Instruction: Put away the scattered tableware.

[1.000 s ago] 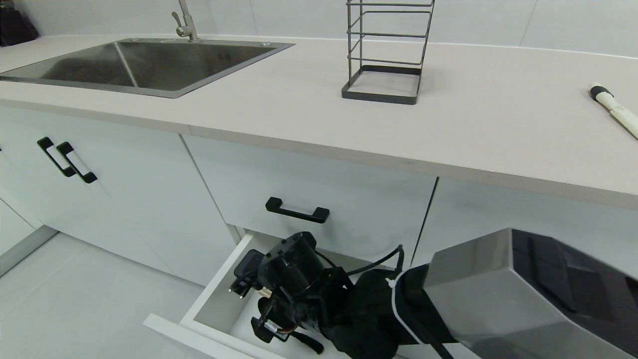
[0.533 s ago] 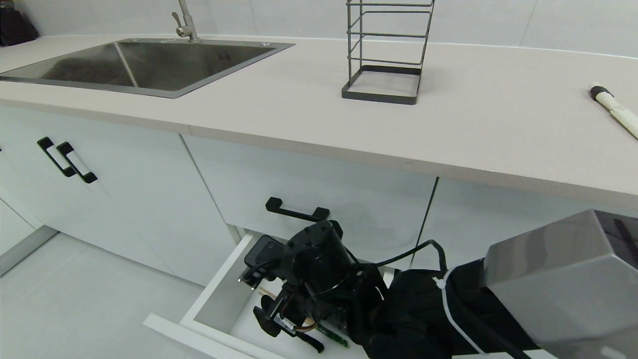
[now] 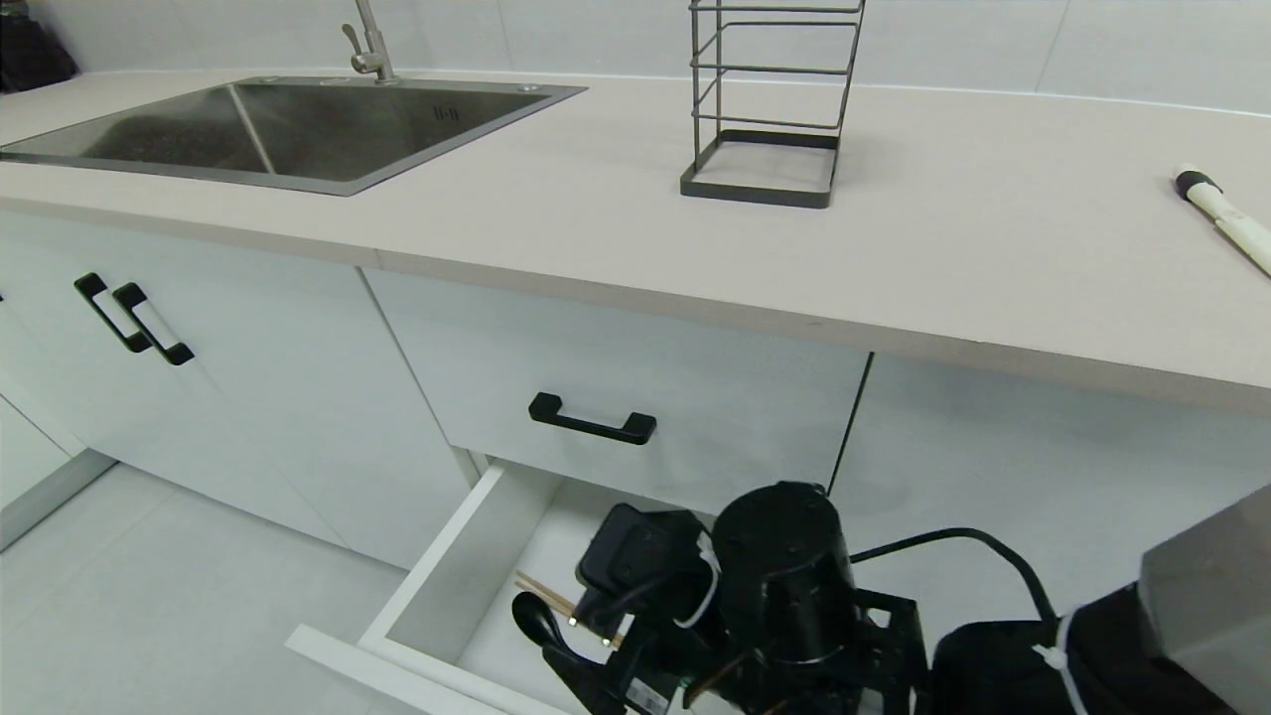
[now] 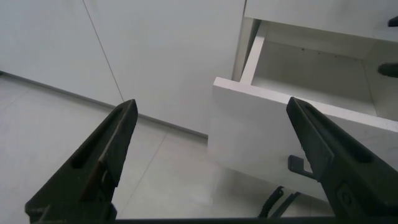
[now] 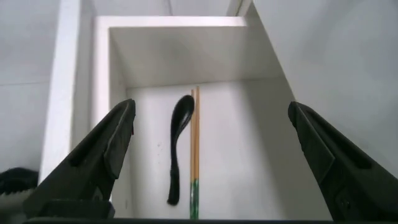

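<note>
**Spoon and chopsticks in the drawer, one utensil left on the counter**

The right gripper [image 5: 209, 107] hangs over the open lower drawer [image 5: 99, 93], its jaws wide apart and holding nothing. Directly below it, on the drawer's smooth white floor, lie a glossy black spoon [image 5: 179, 146] with a curved handle and slim wooden chopsticks [image 5: 195, 149] with green ends. The two lie just beside each other, lengthwise. The left gripper [image 4: 211, 104] is also spread and empty, outside the drawer and facing its flat front panel.

This looks like the close of a drop-off. Above and well beyond the right gripper, on the matte beige countertop [image 3: 556, 228], a cream-handled utensil [image 3: 1226, 214] with a black collar lies off to that gripper's right. The next move is probably to lift clear of the drawer and fetch it. A dark wire rack [image 3: 770, 109] and a steel sink [image 3: 288, 124] stand farther back.
</note>
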Motion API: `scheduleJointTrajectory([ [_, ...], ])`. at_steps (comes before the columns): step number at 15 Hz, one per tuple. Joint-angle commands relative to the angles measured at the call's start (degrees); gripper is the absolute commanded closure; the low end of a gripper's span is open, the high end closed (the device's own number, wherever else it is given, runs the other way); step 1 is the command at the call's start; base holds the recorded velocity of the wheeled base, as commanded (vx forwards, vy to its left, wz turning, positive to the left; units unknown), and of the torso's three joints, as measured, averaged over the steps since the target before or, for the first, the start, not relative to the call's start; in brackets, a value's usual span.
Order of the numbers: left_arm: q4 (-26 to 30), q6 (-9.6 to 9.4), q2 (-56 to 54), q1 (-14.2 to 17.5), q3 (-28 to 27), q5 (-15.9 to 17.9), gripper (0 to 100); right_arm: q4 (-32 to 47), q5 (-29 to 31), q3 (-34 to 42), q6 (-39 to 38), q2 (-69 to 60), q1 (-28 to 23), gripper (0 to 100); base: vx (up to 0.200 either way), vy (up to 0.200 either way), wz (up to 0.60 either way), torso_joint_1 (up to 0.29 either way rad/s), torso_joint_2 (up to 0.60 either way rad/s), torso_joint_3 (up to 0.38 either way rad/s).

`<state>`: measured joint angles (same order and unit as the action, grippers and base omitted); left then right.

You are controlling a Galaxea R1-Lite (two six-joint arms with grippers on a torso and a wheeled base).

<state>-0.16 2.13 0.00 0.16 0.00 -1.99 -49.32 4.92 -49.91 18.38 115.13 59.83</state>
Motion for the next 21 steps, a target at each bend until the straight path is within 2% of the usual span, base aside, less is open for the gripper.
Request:
scheduleJointTrajectory([
  [1,-0.02,-0.02,0.00,0.02,0.00,-0.03,0,-2.09,-1.32,8.51,-0.01,-8.08,-0.42,0,0.000,0.000,0.00,0.000,0.00,0.000],
  [7,-0.02,0.06,0.00,0.02,0.00,-0.03,0,-2.44,-3.69,27.06,-2.91,-21.61,-0.77,0,0.000,0.000,0.00,0.000,0.00,0.000],
  [11,-0.02,-0.02,0.00,0.02,0.00,-0.03,0,-0.25,-4.92,29.61,-4.50,-29.26,-0.86,0,0.000,0.000,0.00,0.000,0.00,0.000],
  [12,-0.02,0.06,0.00,0.02,0.00,-0.03,0,0.54,-6.42,32.33,-5.29,-33.57,-2.44,0,0.000,0.000,0.00,0.000,0.00,0.000],
  [13,-0.11,0.06,0.00,0.02,0.00,-0.03,0,2.04,-7.91,36.37,-5.29,-40.16,-7.01,0,0.000,0.000,0.00,0.000,0.00,0.000],
  [15,-0.02,-0.02,0.00,0.02,0.00,-0.03,0,5.38,-12.13,39.36,-5.38,-49.56,-12.72,0,0.000,0.000,0.00,0.000,0.00,0.000],
  [16,-0.02,0.06,0.00,0.02,0.00,-0.03,0,5.91,-12.57,39.63,-5.38,-51.32,-13.51,0,0.000,0.000,0.00,0.000,0.00,0.000],
  [18,-0.02,-0.02,0.00,0.02,0.00,-0.03,0,8.37,-13.54,41.12,-5.46,-59.14,-18.79,0,0.000,0.000,0.00,0.000,0.00,0.000],
  [21,-0.02,-0.02,0.00,0.02,0.00,-0.03,0,13.20,-14.33,47.80,-5.46,-72.15,-23.09,0,0.000,0.000,0.00,0.000,0.00,0.000],
])
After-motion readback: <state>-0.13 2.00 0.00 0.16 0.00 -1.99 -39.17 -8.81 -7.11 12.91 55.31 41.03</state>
